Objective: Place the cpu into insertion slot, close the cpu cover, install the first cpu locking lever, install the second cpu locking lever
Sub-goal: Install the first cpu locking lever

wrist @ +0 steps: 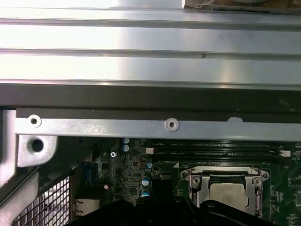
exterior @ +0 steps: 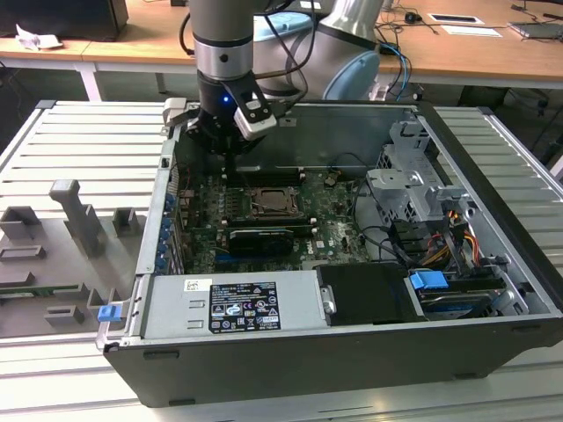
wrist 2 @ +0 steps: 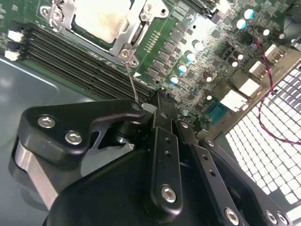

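- Exterior view: the gripper (exterior: 227, 158) hangs in the upper middle of the frame, toward the exterior view's left. It is just beside the one socket (exterior: 252, 207) inside the open computer case (exterior: 493, 264). One chip (exterior: 277, 201) sits in that socket.
- Second wrist view: the fingers look pinched together on the free end of one thin wire lever (wrist 2: 131, 77). The lever runs up to a corner of the cover (wrist 2: 116, 44), which looks folded down around the chip (wrist 2: 99, 19). I judge the lever stiff, springy and slick (best gripped at its bent end), and the chip light and fragile.
- First wrist view: I count one chip (wrist: 229, 195) and one cover (wrist: 229, 175) framing it.
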`<state>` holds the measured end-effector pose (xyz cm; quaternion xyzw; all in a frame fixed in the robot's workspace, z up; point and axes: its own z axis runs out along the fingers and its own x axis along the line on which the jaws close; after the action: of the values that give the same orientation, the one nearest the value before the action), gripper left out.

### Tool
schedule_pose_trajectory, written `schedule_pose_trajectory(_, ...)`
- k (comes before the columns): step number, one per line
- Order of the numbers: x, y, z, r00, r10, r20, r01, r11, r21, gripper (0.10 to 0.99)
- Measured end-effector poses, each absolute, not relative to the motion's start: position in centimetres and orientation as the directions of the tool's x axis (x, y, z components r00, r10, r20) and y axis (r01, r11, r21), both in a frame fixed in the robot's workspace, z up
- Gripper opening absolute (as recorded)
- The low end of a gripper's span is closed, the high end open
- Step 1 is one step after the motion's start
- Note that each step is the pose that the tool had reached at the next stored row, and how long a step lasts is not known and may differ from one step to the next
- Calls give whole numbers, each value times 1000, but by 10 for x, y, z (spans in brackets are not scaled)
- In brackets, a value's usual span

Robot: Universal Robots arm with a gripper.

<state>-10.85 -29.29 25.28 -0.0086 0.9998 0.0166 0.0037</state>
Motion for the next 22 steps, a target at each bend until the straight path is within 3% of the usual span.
schedule_pose_trajectory(16, -53, -293, 251, -1000, -17, -8, -18, 999, 33, 106)
schedule_pose_trajectory(18, -49, -293, 249, -1000, -17, -8, -18, 997, 78, 106)
schedule_pose_trajectory(22, -49, -293, 244, -1000, -17, -9, -17, 996, 83, 106)
